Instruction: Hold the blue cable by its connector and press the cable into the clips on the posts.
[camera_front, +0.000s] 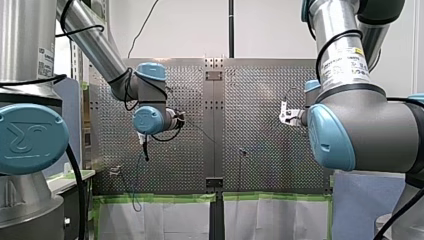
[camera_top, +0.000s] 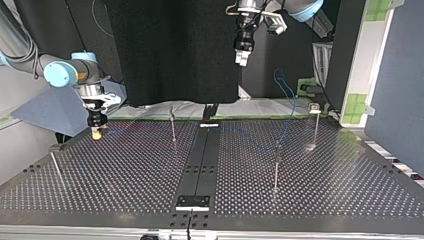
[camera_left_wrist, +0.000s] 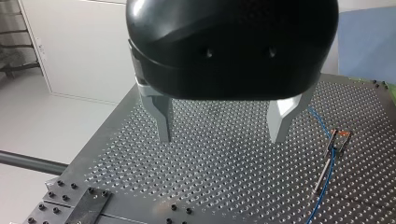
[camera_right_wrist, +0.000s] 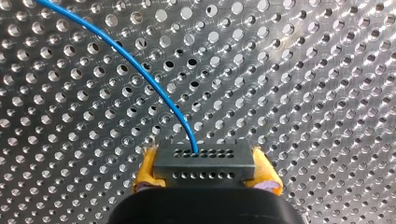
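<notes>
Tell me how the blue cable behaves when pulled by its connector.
Probably floppy: the blue cable curves from the connector in a loose arc, so it should trail, not push. It looks thin, likely light. The connector, clamped between yellow pads, seems unlikely to slip.

UR logo on blue joint cap (camera_front: 31, 138), arm label (camera_front: 345, 61) print unreadable

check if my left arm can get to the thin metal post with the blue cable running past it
Probably yes: my left gripper hangs open above the perforated table, with nothing between it and the thin metal post off to its side. The blue cable along that post might snag.
</notes>
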